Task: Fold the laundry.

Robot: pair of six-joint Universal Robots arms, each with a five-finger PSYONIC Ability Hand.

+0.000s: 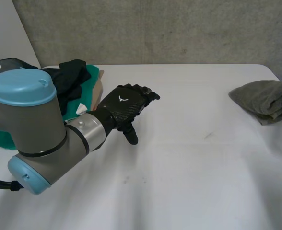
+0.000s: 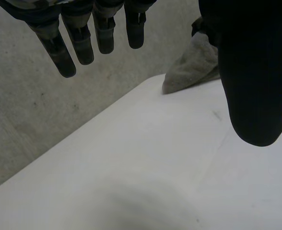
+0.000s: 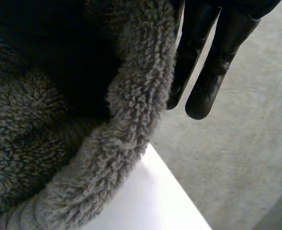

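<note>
elbow of your left arm (image 1: 28,124) sits nearest, bulky at the near left of the table (image 1: 179,191), with the forearm angled inward and away from you. the left hand (image 1: 123,106) hangs palm-down over the bare top. its fingers (image 2: 66,55) are straight and a little apart, the thumb (image 2: 256,81) is held wide of them, and they clasp nothing. ahead of that hand and to its right you have a broad stretch of white table, open across to the far edge and the right edge. near the hand's left side, a pile of clothes (image 1: 76,79), black over green and tan, lies at the table's far left. the grey-green towel (image 1: 261,98) lies bunched at the far right edge, well apart from the left fingers. your right hand (image 3: 203,62) is against the towel's fluffy fold; whether it grips the towel you cannot tell. a concrete wall (image 1: 155,28) stands behind the far edge.
</note>
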